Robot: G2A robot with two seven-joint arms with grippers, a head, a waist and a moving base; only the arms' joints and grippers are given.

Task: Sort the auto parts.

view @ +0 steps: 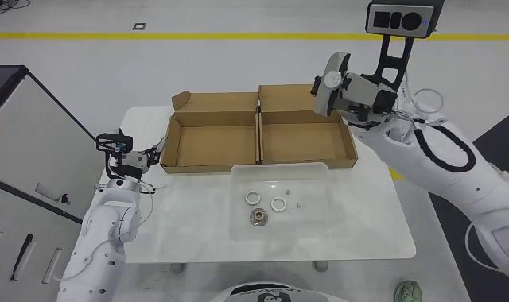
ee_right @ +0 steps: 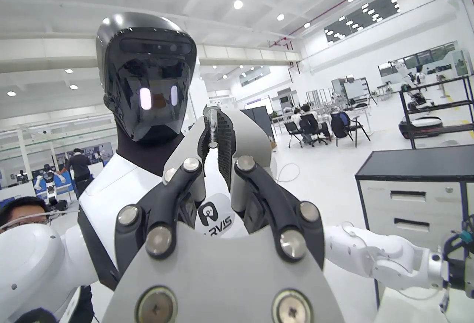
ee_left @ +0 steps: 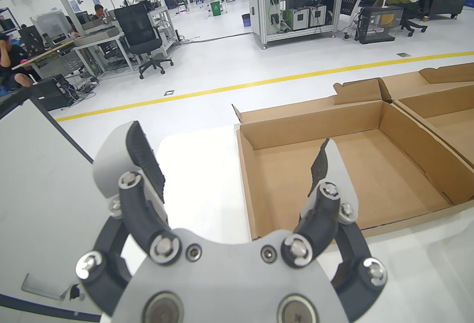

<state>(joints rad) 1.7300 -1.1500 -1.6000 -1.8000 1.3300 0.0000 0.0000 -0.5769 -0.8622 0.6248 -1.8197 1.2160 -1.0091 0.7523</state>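
Okay, largest first. We have the white counter (view: 358, 230) carrying two open trays side by side: the left brown cardboard box (view: 211, 147) and the right brown cardboard box (view: 302, 143), both bare inside as far as we can see. On the robot's side of them, just beside their near walls, sits the clear plastic tray (view: 306, 222) with the loose parts. These are the white plastic rings (view: 252, 197), a grey metal flanged part (view: 257, 216) and a few bits too small to name.

The right end effector (view: 332, 83) hangs raised over the far right corner of the right brown cardboard box. Its tips are turned up and back toward the robot, not down at the box. The jaws are nearly closed on a short silvery threaded metal bolt (ee_right: 212, 128), pinched between the ribbed pads. The bolt's long axis runs along the fingers.

The left end effector (ee_left: 233, 157) is spread wide and holds nothing. It sits low, just outside the outer wall of the left brown cardboard box, pointing across it.

Key relation: the right box floor lies below the bolt, on the side the tips face away from. We judge the wrist must roll over before release. The bolt's shank is round, so we expect it to roll on landing. The left box is well apart from this arm and nearer the left one. We can't tell which box takes bolts.
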